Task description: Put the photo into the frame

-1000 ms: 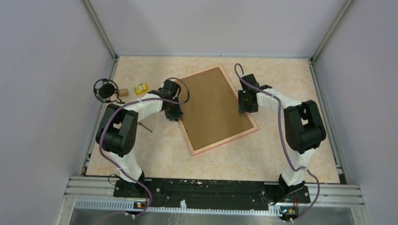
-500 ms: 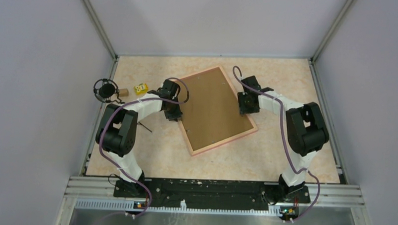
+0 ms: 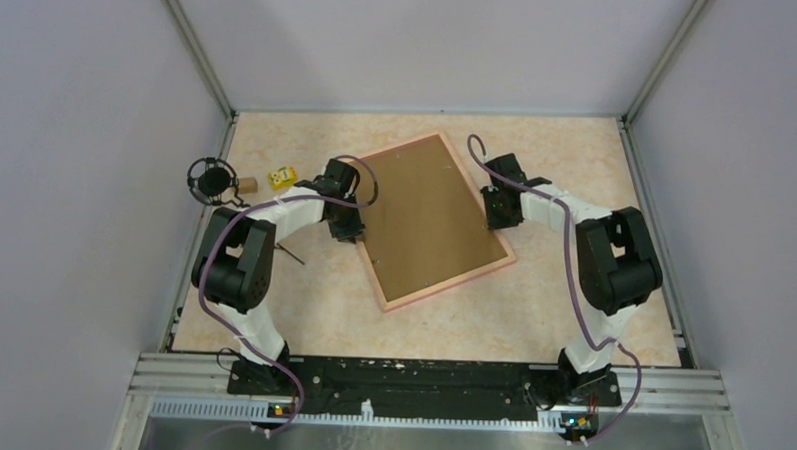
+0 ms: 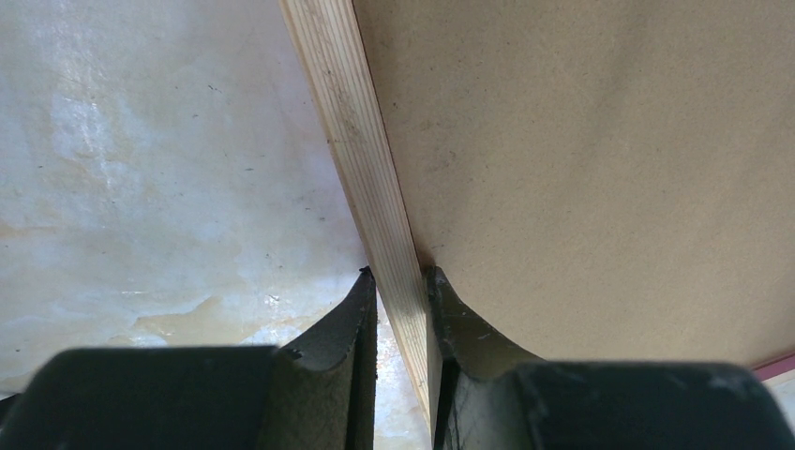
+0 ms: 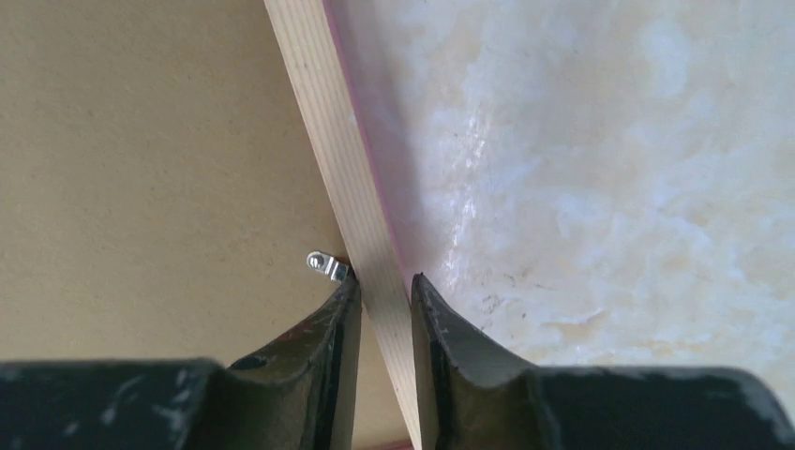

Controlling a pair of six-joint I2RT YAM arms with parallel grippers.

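Note:
The salmon-pink frame (image 3: pixel 450 283) lies tilted on the table, back side up, with a brown backing board (image 3: pixel 430 216) filling it. The photo is hidden. My left gripper (image 3: pixel 359 234) is at the frame's left rail. In the left wrist view its fingers (image 4: pixel 401 277) are shut on the pale wooden rail (image 4: pixel 352 122), one on each side. My right gripper (image 3: pixel 493 223) is at the right rail. The right wrist view shows both tips of that gripper (image 5: pixel 384 281) pressed against the rail (image 5: pixel 319 103), next to a small metal clip (image 5: pixel 325 265).
At the left of the table are a black round object (image 3: pixel 212 180), a small wooden piece (image 3: pixel 247 185) and a yellow block (image 3: pixel 282 177). A thin dark stick (image 3: pixel 291 251) lies near the left arm. Grey walls enclose the table on three sides.
The right gripper's jaws have closed in on the frame's right rail, and that arm has shifted slightly to the right. The left arm and the frame have stayed put.

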